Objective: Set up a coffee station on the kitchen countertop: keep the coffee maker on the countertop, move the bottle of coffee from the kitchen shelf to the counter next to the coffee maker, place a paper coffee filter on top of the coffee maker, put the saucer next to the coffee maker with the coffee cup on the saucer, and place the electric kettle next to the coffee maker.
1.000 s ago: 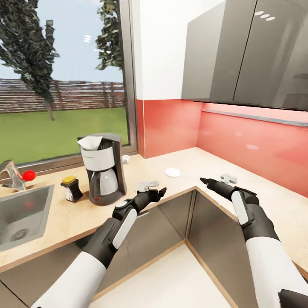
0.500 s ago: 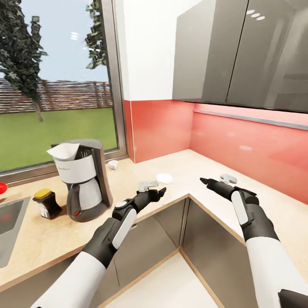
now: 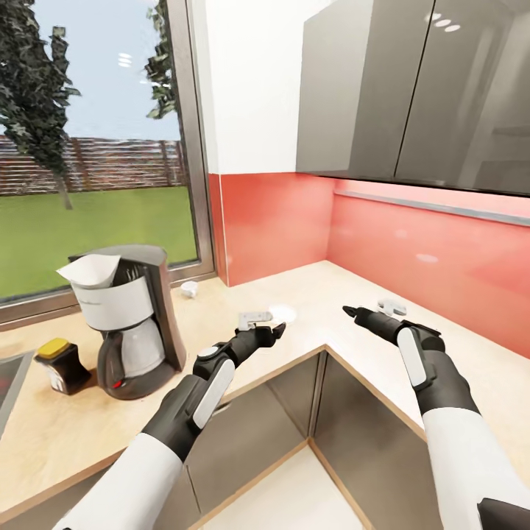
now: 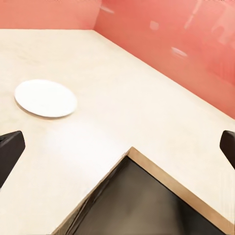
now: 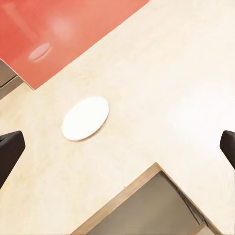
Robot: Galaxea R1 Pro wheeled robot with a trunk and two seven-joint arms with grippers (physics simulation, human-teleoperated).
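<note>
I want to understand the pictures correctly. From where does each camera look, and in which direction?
Head view: from the robot's head, down over the countertop corner; both arms show.
Left wrist view: along the left gripper, toward the saucer; dark fingers at the edges.
Right wrist view: along the right gripper, toward the same saucer; fingers at the edges.
All share the saucer.

The counter [image 3: 294, 291] is light beige with a fine speckled pattern, and its edge is a darker tan. The wall panel [image 3: 280, 221] behind it is coral red and glossy. The coffee maker [image 3: 129, 324] is black with a silver-white housing, and the paper coffee filter [image 3: 90, 269] on it is white. The bottle of coffee [image 3: 60, 362] is dark brown-black with a yellow cap. The saucer [image 4: 45, 98] is plain white. The upper cabinets [image 3: 412, 88] are glossy grey.
</note>
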